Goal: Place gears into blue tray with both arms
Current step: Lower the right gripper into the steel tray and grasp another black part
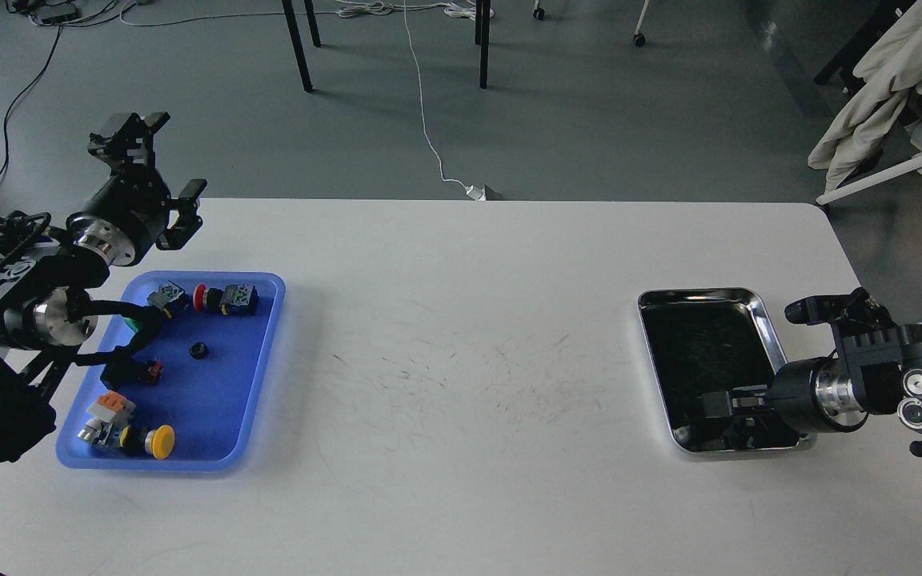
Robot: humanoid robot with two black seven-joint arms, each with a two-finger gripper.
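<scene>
The blue tray [265, 364] lies at the table's left. One small black gear [199, 350] rests on its floor near the middle, among push-button switches. My left gripper [174, 158] hovers above the table just beyond the tray's far left corner, open and holding nothing. My right gripper [719, 404] reaches in from the right and sits low over the near end of the steel tray [761, 316]. It is dark against the tray's dark inside, so its fingers cannot be told apart. I make out no gears in the steel tray.
Switches in the blue tray: a red-capped one [221, 298] at the far end, a yellow-capped one [153, 441] and an orange-topped one [111, 406] at the near end, and a black block with a red tip [141, 370]. White table [461, 352] spans between the trays.
</scene>
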